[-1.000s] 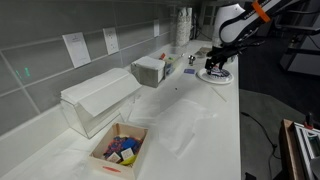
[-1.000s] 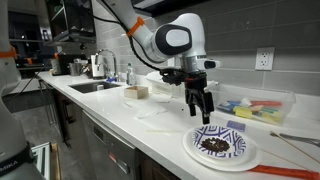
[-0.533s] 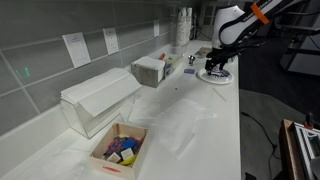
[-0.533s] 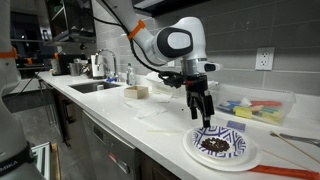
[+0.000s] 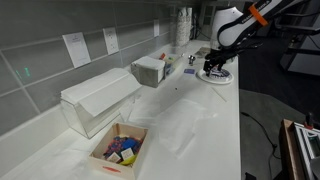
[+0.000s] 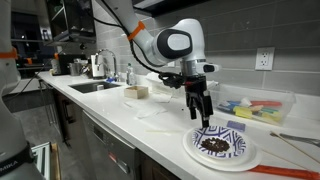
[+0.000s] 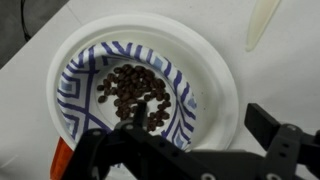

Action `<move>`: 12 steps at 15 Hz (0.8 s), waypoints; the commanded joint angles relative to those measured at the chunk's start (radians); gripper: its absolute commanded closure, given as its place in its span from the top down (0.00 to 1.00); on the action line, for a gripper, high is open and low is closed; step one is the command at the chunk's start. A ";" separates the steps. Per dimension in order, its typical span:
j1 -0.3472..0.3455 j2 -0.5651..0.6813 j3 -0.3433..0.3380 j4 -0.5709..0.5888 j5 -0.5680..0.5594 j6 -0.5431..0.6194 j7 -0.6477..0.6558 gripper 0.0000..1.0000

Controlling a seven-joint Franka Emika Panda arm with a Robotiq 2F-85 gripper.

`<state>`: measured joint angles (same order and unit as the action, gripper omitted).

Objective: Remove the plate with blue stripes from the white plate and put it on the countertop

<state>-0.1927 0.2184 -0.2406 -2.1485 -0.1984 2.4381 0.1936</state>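
The plate with blue stripes (image 7: 100,80) lies inside the wider white plate (image 7: 215,85) on the white countertop (image 6: 150,130). It holds a heap of small dark brown pieces (image 7: 135,95). In an exterior view the stacked plates (image 6: 220,146) sit near the counter's front edge, and they show small in the other (image 5: 216,75). My gripper (image 7: 195,125) is open and hovers just above them, one finger over the striped plate's heap, the other over the white plate's rim. It also shows in both exterior views (image 6: 199,113) (image 5: 214,66).
A clear bin of coloured items (image 6: 255,107) stands behind the plates. A clear plastic box (image 5: 98,98), a small box of coloured objects (image 5: 120,150) and a white box (image 5: 151,70) stand along the counter. A sink with bottles (image 6: 100,80) lies far along it.
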 commanded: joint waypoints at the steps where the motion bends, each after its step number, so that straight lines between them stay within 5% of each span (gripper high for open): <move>1: 0.016 0.039 -0.011 0.002 -0.029 0.082 0.043 0.97; 5: 0.023 0.067 -0.031 0.007 -0.048 0.133 0.065 0.83; 8: 0.026 0.080 -0.052 0.011 -0.064 0.151 0.079 0.53; 12: 0.023 0.086 -0.066 0.016 -0.066 0.147 0.080 0.36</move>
<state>-0.1806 0.2851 -0.2877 -2.1442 -0.2425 2.5697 0.2464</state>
